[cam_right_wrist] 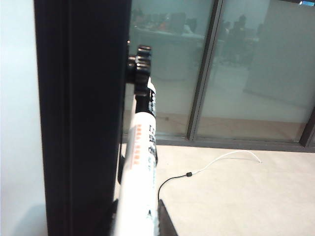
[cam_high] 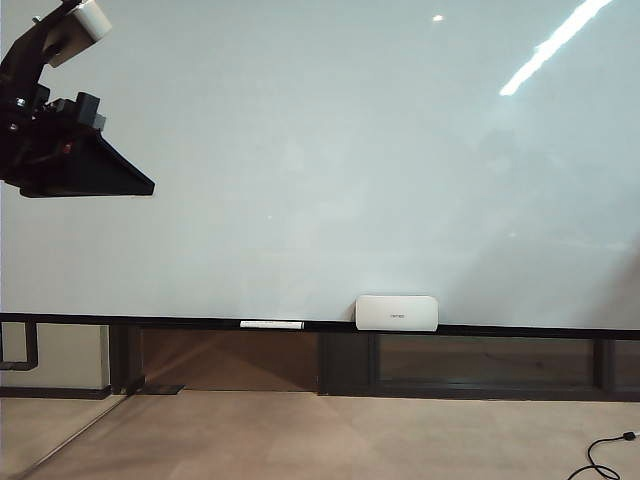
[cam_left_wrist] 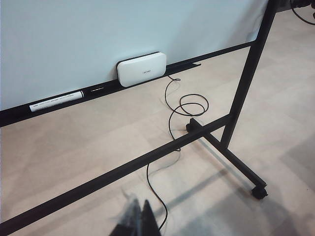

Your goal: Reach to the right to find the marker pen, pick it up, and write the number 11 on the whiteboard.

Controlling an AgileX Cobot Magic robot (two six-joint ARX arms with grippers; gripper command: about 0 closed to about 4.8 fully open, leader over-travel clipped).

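White marker pen (cam_right_wrist: pixel 142 172) in right hand (cam_right_wrist: pixel 140 223) (left hand (cam_left_wrist: pixel 138 219) raised, idle)

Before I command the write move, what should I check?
1. Marker pen in the right gripper: ok, it sticks out from between the jaws.
2. Cap off: cannot tell, the pen's far end is dark against the black frame post.
3. Whiteboard blank: ok, no strokes.
4. Right gripper facing the board: not ok, it sits beside the post, out of the exterior view.
5. Left gripper out of the way: ok, shut, empty, upper left.
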